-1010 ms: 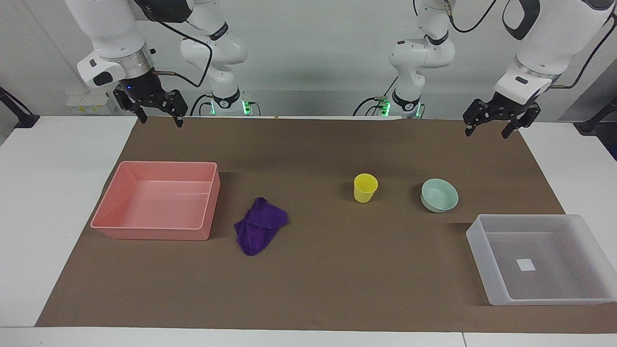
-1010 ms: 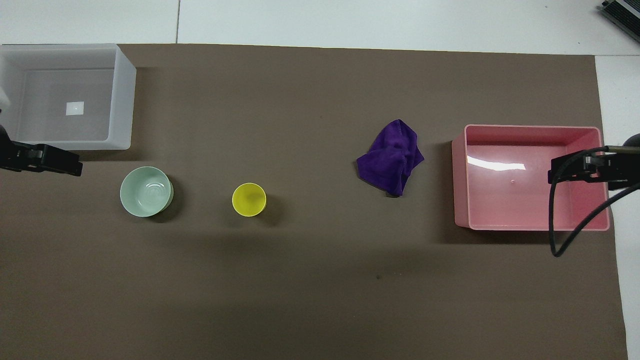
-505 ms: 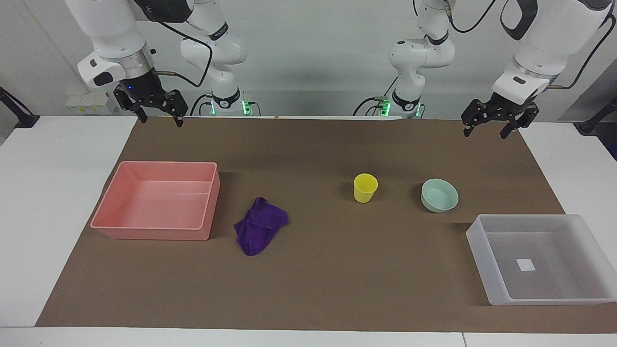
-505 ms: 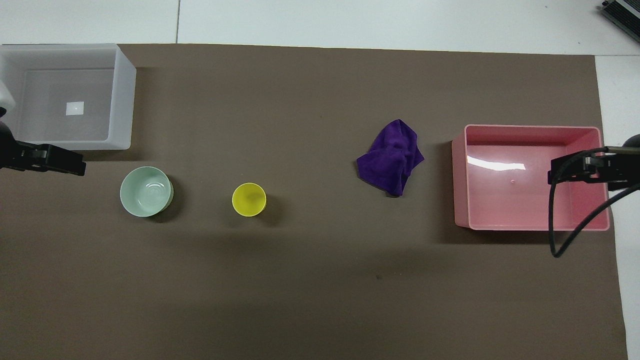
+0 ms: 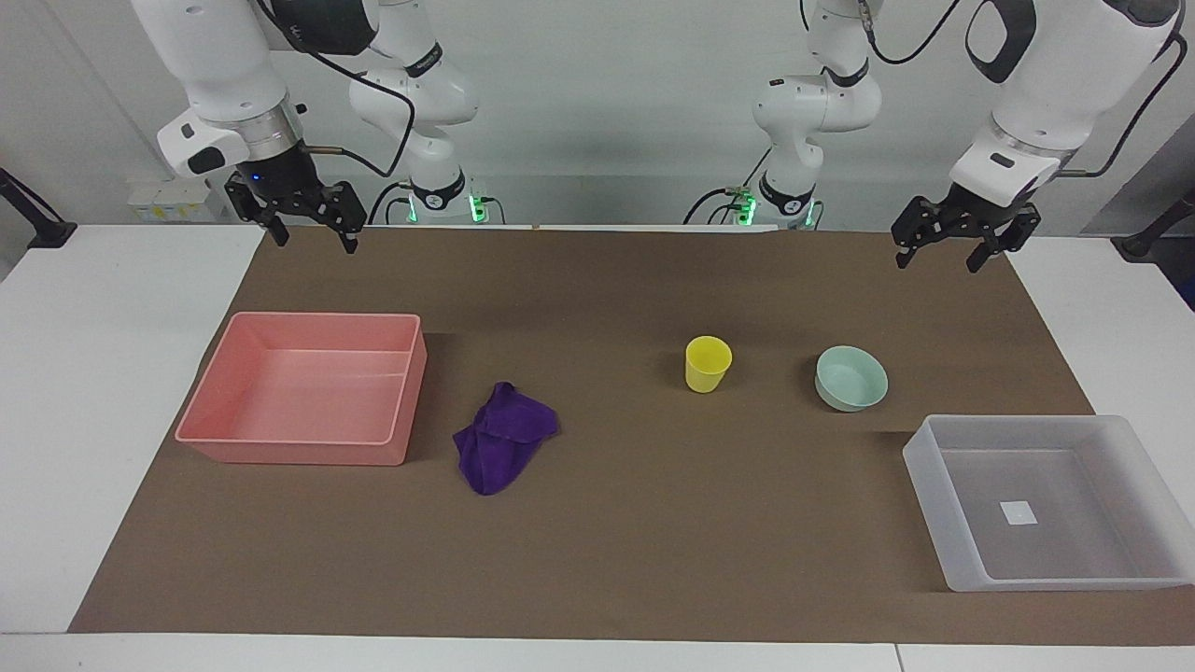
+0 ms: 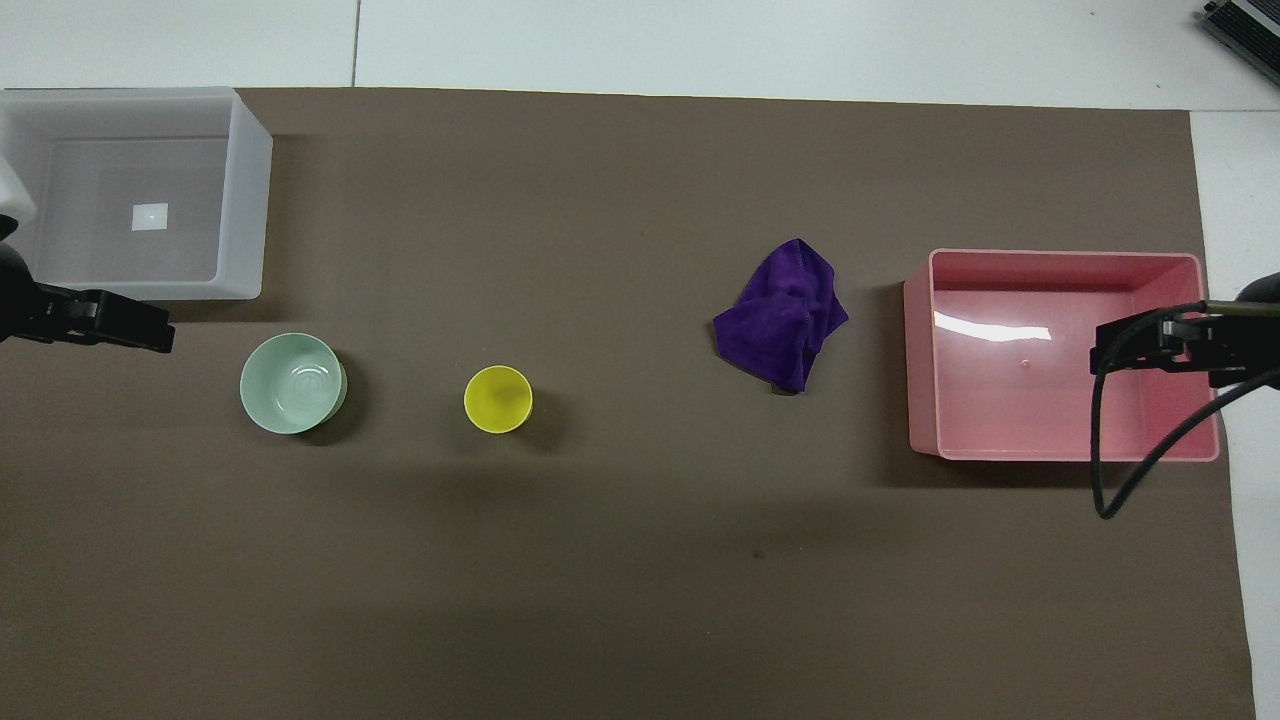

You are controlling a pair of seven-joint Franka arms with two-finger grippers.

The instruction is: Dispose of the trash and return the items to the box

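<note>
A brown mat covers the table, and everything stands on it. Toward the right arm's end sits the pink tray, empty; toward the left arm's end, farthest from the robots, the translucent box with a small blank white label on its floor, no writing readable. The purple cloth lies crumpled just beside the tray. The mint-green bowl and the yellow cup stand upright near each other, the bowl close to the box. The right gripper hangs in the air over the tray, jaws spread wide and empty, well apart from the cloth. The left gripper hangs likewise, spread wide and empty, well apart from the bowl. Since a second ago both grippers have sunk slightly; nothing on the mat has moved.
</note>
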